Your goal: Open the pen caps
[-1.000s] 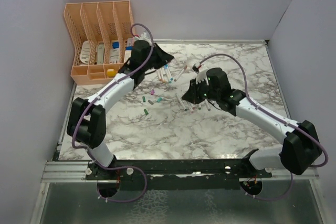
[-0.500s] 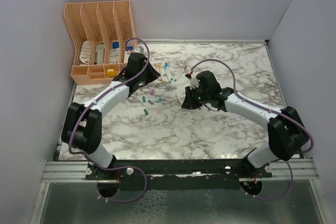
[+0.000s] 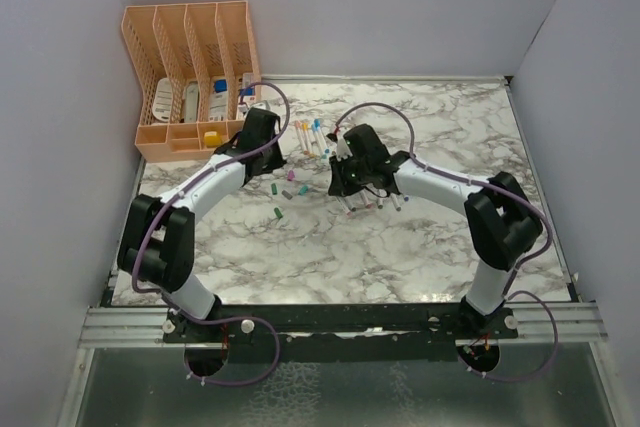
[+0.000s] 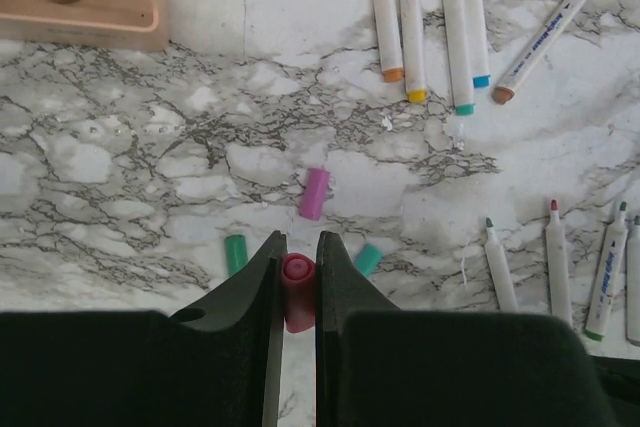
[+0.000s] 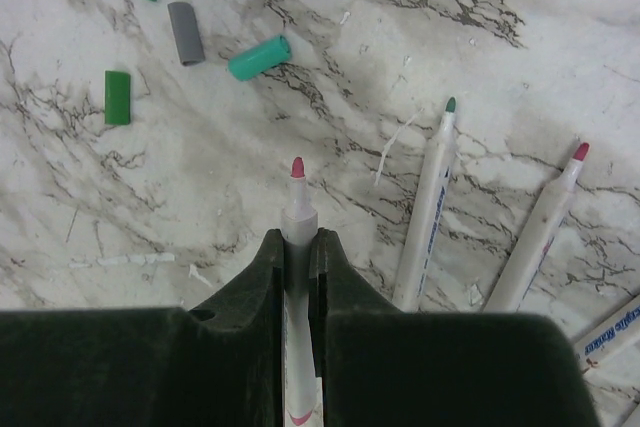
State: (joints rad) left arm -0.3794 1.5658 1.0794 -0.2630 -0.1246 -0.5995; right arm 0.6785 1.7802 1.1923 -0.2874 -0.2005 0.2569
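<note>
Pen caps, short coloured plastic cylinders, are scattered loose on the grey-veined white marble table (image 3: 400, 247); a purple one (image 4: 314, 193), a green one (image 4: 235, 252) and a teal one (image 4: 367, 259) are seen just ahead of the left gripper (image 4: 298, 259). A pink cap (image 4: 297, 282) is pinched lengthwise between its almost closed jaws. The right gripper (image 5: 297, 245) is clamped likewise on a thin white pen barrel (image 5: 297, 215), whose red tip is bared. Over the last second both arms have been drawn leftward, the left one pulled back from the row of capped pens (image 4: 408, 17) toward the peach plastic organiser (image 3: 190, 67). With cap and barrel held apart, this pen is judged opened; both are yet to be set down. From above, the jaws are hidden under the wrists, and the cap cannot be made out. The barrel's rear is hidden inside the gripper body, and several pens are cut off at the frame edges, but capped pens are still left
</note>
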